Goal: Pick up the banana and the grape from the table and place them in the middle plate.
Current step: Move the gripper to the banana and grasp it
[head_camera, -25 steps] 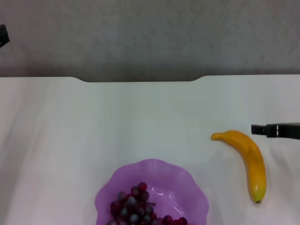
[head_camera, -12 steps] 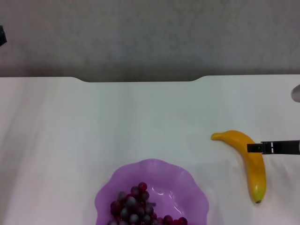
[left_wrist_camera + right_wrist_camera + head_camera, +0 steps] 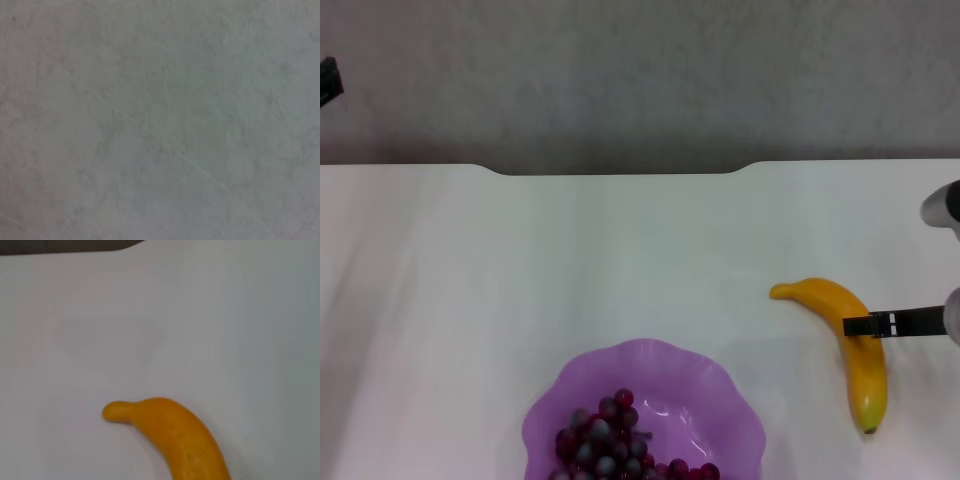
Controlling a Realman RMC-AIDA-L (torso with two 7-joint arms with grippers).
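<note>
The yellow-orange banana (image 3: 865,380) lies on the white table (image 3: 570,260) at the right, its greenish tip toward me; it also shows in the right wrist view (image 3: 175,435). My right gripper (image 3: 860,325) reaches in from the right edge, and its black tip lies across the banana's middle. The bunch of dark red and purple grapes (image 3: 605,440) lies in the light purple scalloped plate (image 3: 720,385) at the front centre. My left gripper (image 3: 328,80) shows only as a black bit at the far left edge, away from the table.
The table's far edge has a shallow notch (image 3: 620,172), with grey floor beyond it. The left wrist view shows only that grey floor. Bare tabletop lies between the plate and the banana.
My right gripper has moved toward me, from beside the banana's far end to across its middle. The banana, the grapes and the plate have not moved.
</note>
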